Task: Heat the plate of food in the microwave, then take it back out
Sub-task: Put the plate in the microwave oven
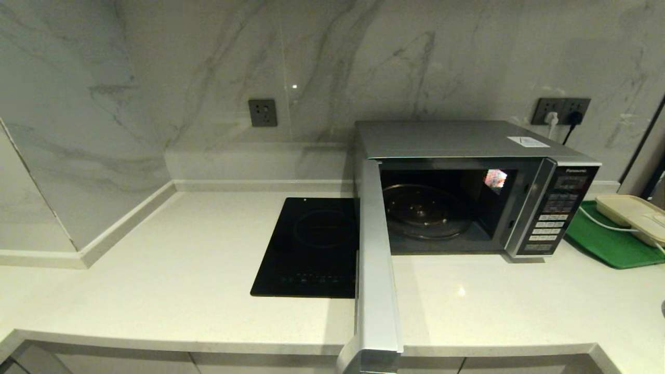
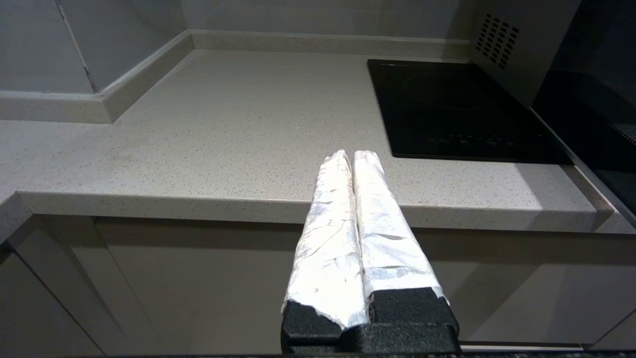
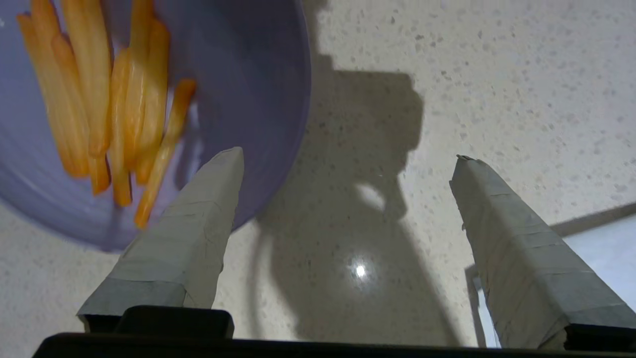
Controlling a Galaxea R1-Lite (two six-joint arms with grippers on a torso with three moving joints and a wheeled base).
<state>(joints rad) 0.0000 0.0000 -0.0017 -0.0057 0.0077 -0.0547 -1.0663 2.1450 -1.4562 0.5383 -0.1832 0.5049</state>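
Your right gripper [image 3: 348, 156] hangs over the tabletop [image 3: 497, 74] with its two taped fingers [image 3: 198, 223] spread wide and nothing between them. One finger crosses in front of the plate of food [image 3: 248, 74], whose rim sits just beside it on the speckled stone; whether finger and rim touch you cannot tell. In the head view neither the plate nor this arm shows, so where the plate sits on the tabletop you cannot say.

Your left gripper [image 2: 353, 156] is parked in front of the tabletop's front edge, fingers pressed together and empty.

As for progress, the microwave [image 1: 467, 140] stands at the back right of the tabletop with its door [image 1: 376, 259] swung fully out toward the front edge. The cavity holds only the clear glass turntable [image 1: 426, 213]. With the plate outside, you are either before loading or after unloading; these views do not settle which. The door is not yet shut.

The plate is smooth, shallow and pale lavender, probably slick at the rim. The food is orange-yellow sticks, glossy, lying roughly parallel in a loose pile. The tabletop is hard, pale, finely speckled and shiny enough to mirror a lamp. The microwave is a brushed silver box with a dark keypad panel [image 1: 556, 213]. A flat black glass cooktop [image 1: 311, 249] lies flush beside the door.
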